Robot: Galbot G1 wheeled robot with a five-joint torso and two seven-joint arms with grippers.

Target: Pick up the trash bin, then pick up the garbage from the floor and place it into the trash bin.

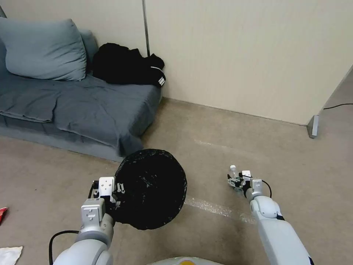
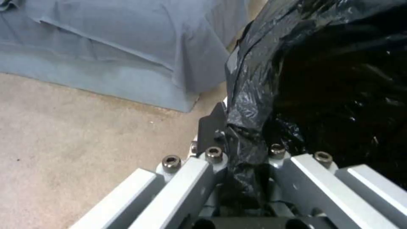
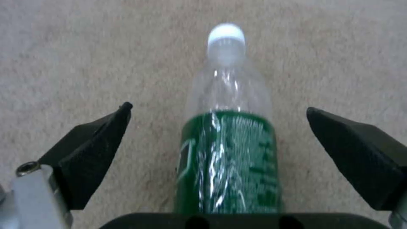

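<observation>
Black crinkly bag lining the round trash bin (image 1: 150, 187) is pinched at its folded rim by the left gripper (image 2: 237, 152), keeping the mouth up. The right gripper (image 3: 218, 127) is spread wide, 2 fingers flanking the clear green-labelled plastic bottle (image 3: 229, 149) without touching, poised to close.

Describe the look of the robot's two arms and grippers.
Both arms have smooth, rounded light-grey shells with blocky white wrist housings. A black cable loops beside each. The left gripper has pale-grey metal bars fixed with hex bolts. The right gripper carries black wedge-shaped fingers.
</observation>
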